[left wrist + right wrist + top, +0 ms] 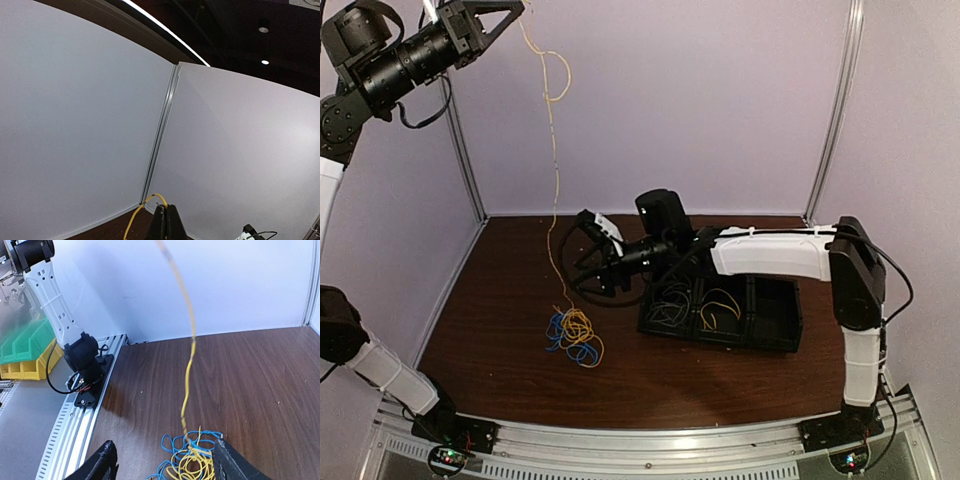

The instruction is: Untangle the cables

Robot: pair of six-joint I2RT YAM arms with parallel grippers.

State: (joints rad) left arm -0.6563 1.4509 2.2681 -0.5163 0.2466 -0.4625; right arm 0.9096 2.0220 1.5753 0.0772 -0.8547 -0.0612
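The left gripper [510, 12] is way up high at the top left. Its two fingers [172, 227] are pressed together on the end of the yellow cable [556, 190]. That cable makes a small loop just under the gripper. Then it hangs down to the brown surface [500, 340].

At the bottom it joins a messy little pile [575, 335] of yellow and blue cables. The pile lies on the surface, left of the middle.

The right gripper [588, 258] is low, just above and to the right of the pile. Its fingers are wide apart and hold nothing. In the right wrist view the pile lies on the surface below the gap.

Further right sits a black tray [782, 340] with compartments. One compartment has a yellow bundle [722, 303] in it. The one to its left has a greyish bundle [670, 300].
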